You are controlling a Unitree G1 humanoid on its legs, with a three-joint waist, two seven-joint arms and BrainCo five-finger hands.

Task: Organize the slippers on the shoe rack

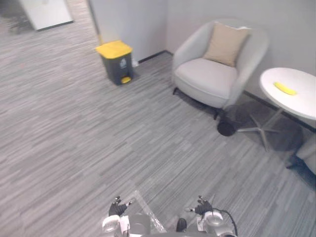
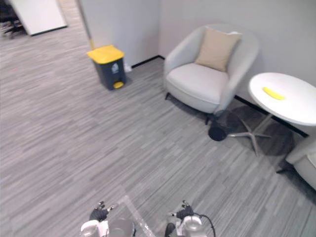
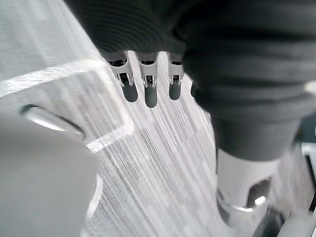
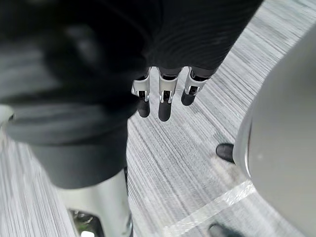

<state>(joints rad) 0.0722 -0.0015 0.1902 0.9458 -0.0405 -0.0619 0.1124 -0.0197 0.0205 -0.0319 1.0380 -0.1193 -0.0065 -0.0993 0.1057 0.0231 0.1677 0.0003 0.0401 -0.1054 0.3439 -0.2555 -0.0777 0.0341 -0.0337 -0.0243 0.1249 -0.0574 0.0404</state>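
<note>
My left hand (image 1: pixel 117 208) hangs low at the bottom edge of the eye views, over grey striped carpet. In the left wrist view its fingers (image 3: pixel 150 91) point down, relaxed and straight, with nothing in them. My right hand (image 1: pixel 203 207) hangs level with it, a little way to the right. Its fingers (image 4: pixel 164 101) are also relaxed and hold nothing. Both hands are open above bare floor.
A dark bin with a yellow lid (image 1: pixel 117 61) stands by the far wall. A pale armchair (image 1: pixel 212 74) with a beige cushion (image 1: pixel 226 44) sits at the back right. Beside it stands a round white table (image 1: pixel 296 96) with a yellow object (image 1: pixel 285 88), and a dark round thing (image 1: pixel 227 128) lies on the floor.
</note>
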